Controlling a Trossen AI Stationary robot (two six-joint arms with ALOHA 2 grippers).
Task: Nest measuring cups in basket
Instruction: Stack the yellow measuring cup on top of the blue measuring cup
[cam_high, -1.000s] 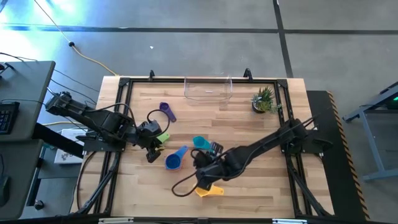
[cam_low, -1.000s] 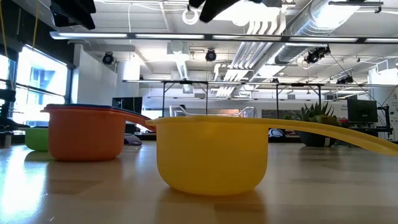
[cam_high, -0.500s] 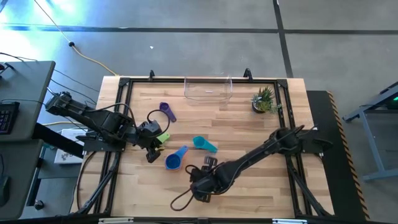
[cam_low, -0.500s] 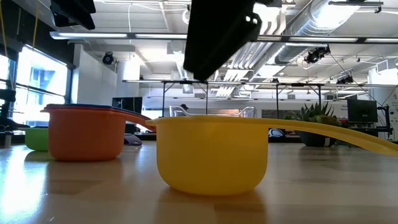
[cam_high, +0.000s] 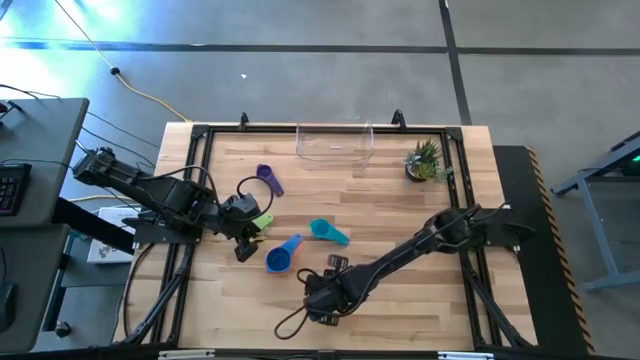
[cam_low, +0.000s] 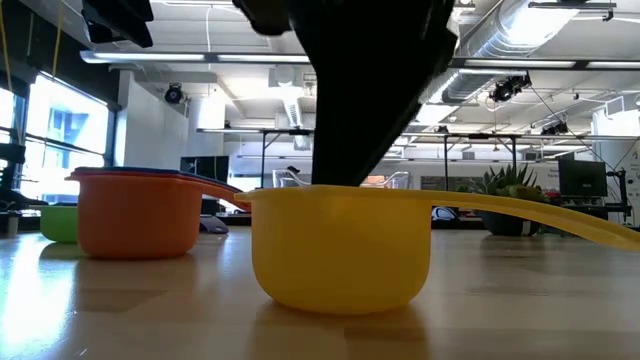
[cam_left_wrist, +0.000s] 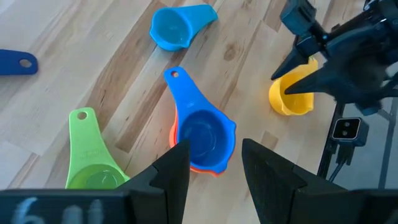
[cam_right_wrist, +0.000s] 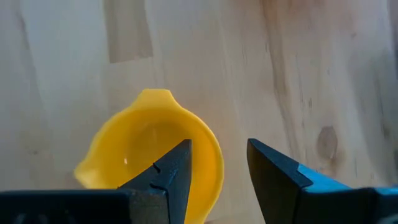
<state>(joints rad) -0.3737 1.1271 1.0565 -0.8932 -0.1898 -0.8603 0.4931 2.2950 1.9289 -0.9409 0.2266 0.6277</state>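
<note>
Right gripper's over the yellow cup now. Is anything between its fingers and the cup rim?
Nothing visible. The right gripper hangs open directly above the yellow cup, one finger over the bowl and one outside, straddling the rim. Only bare table lies around the cup.

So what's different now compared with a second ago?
The right gripper swung toward the near edge of the table and came down over the yellow cup, one finger inside the bowl and one outside its rim; it hasn't closed on it. The left gripper stayed above the blue cup. The other cups and the clear basket haven't moved.
</note>
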